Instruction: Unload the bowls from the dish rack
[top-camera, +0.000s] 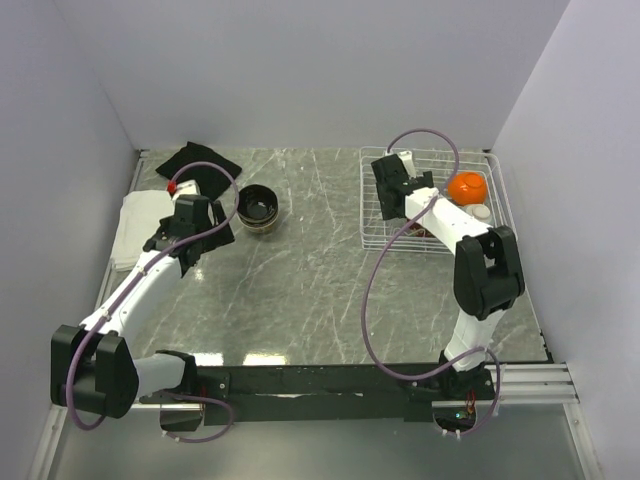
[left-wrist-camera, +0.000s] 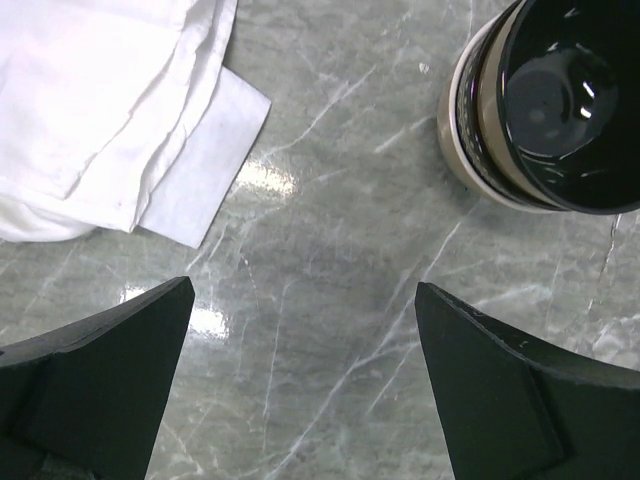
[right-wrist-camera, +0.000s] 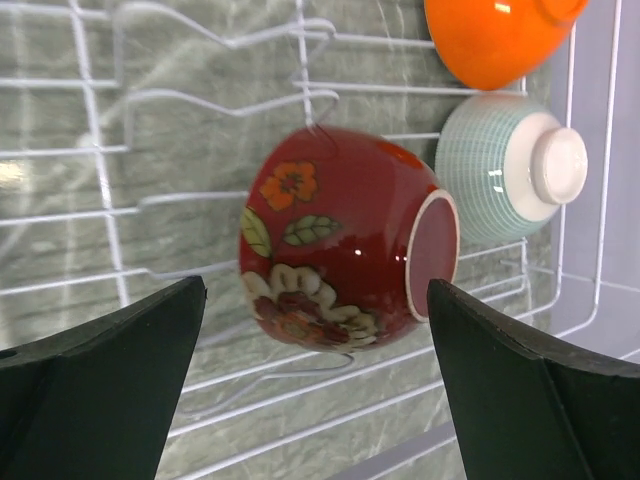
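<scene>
The white wire dish rack (top-camera: 362, 200) stands at the far right. In the right wrist view a red flowered bowl (right-wrist-camera: 340, 240) lies on its side among the prongs. Beside it are a pale green bowl (right-wrist-camera: 490, 170), foot towards me, and an orange bowl (right-wrist-camera: 490, 40), also seen from above as the orange bowl (top-camera: 467, 186). My right gripper (right-wrist-camera: 316, 285) hovers open just above the red bowl, one finger on each side, touching nothing. A stack of bowls, the top one black, stands upright on the table at the left. My left gripper (left-wrist-camera: 304, 290) is open and empty over bare marble, with the stack of bowls ahead on its right.
A folded white cloth (top-camera: 140, 228) lies at the table's left edge, close to the left gripper. A black cloth (top-camera: 200, 160) sits at the far left corner. Walls close in the table on three sides.
</scene>
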